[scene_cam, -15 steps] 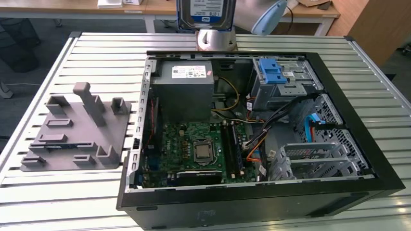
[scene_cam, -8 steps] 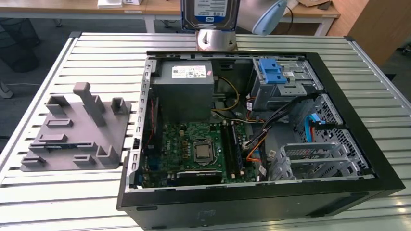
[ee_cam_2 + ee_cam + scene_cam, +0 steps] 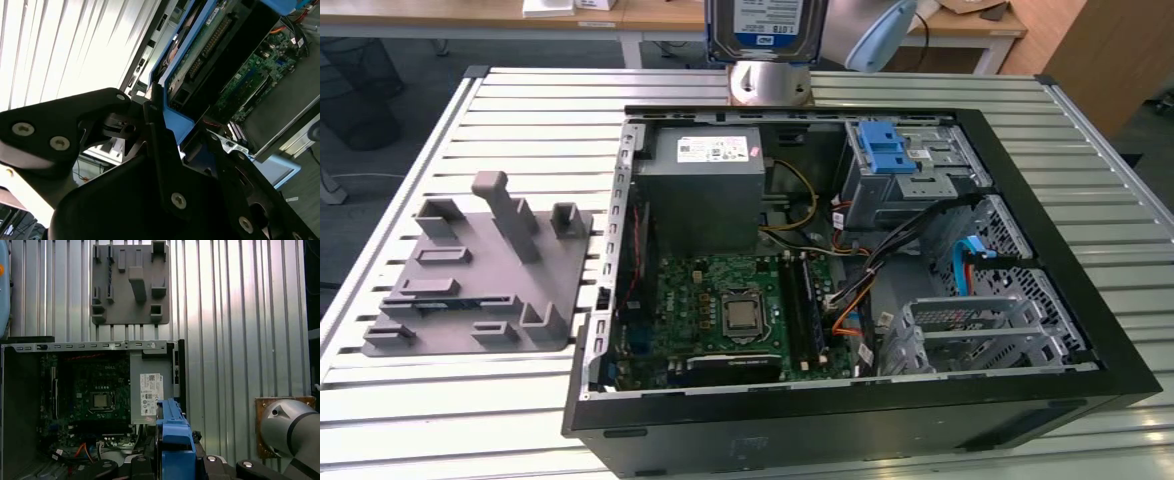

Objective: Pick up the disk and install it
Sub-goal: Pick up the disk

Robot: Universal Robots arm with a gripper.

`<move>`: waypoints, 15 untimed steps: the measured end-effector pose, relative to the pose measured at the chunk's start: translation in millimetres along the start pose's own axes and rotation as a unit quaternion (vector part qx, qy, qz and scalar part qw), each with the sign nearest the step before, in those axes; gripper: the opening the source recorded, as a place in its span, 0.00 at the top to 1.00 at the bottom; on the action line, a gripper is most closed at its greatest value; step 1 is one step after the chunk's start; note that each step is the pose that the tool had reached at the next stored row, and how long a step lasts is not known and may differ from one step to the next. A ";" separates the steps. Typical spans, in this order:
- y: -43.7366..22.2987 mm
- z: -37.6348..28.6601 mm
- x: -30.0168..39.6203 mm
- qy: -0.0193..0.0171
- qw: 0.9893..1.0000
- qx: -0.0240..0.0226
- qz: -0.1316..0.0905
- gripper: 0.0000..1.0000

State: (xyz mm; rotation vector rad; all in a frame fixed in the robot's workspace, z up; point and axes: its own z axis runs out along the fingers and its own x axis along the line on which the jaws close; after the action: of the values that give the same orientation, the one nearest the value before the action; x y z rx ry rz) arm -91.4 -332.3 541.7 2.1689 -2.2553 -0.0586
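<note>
The tool is clamped on the disk above the computer case; the exterior view shows its label, the second wrist view its circuit board.

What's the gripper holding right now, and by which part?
The gripper holds the disk, jaws shut on its blue carrier frame along one edge, above the open computer case.

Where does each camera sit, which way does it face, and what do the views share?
Exterior view: off-arm, looking down into the open computer case; arm beyond its far side.
First wrist view: on the arm, looking down past the held disk at the case.
Second wrist view: close along the end effector clamped on the disk.
All three share the disk.
</note>
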 end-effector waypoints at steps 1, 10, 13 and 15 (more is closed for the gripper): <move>-1.0 0.0 0.0 0.000 1.000 0.000 0.000 0.64; -8.8 -0.2 -0.3 0.000 1.000 0.000 0.000 0.64; -8.8 -0.2 -0.3 0.000 1.000 0.000 0.000 0.64; -8.7 -0.2 -0.3 0.000 1.000 0.000 0.000 0.64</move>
State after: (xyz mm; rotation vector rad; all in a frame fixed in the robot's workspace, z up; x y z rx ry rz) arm -82.7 -332.3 541.6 2.1689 -2.2555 -0.0586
